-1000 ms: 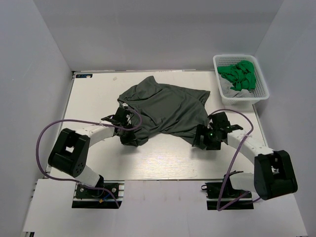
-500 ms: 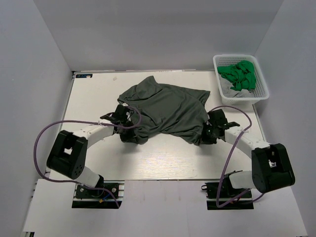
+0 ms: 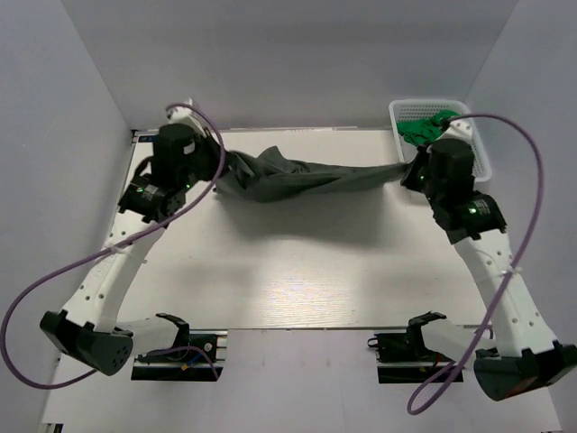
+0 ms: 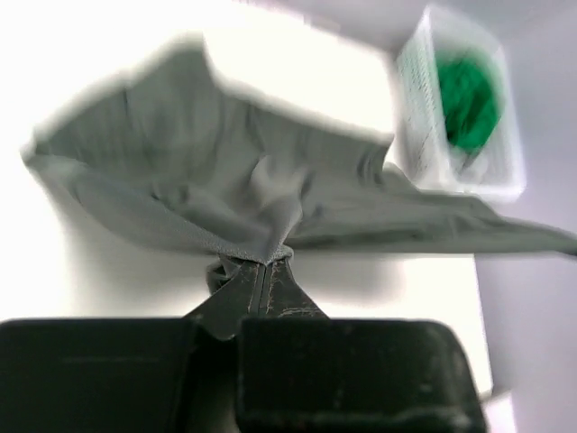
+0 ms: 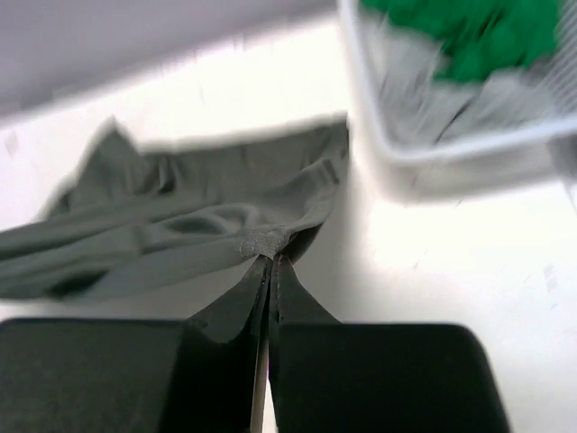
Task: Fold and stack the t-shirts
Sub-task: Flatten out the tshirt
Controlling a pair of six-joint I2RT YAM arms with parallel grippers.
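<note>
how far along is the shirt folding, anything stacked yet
Done: nothing is folded or stacked on the table. In hand: the grey t-shirt hangs stretched between the left gripper and the right gripper, each shut on one end of it, above the table. Left: fold that shirt and set it down, then the green t-shirts, which lie bunched in the white basket.

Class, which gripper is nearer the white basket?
Right. The right gripper is beside the basket, pinching one end of the grey t-shirt; the left gripper holds the other end, across the table.
</note>
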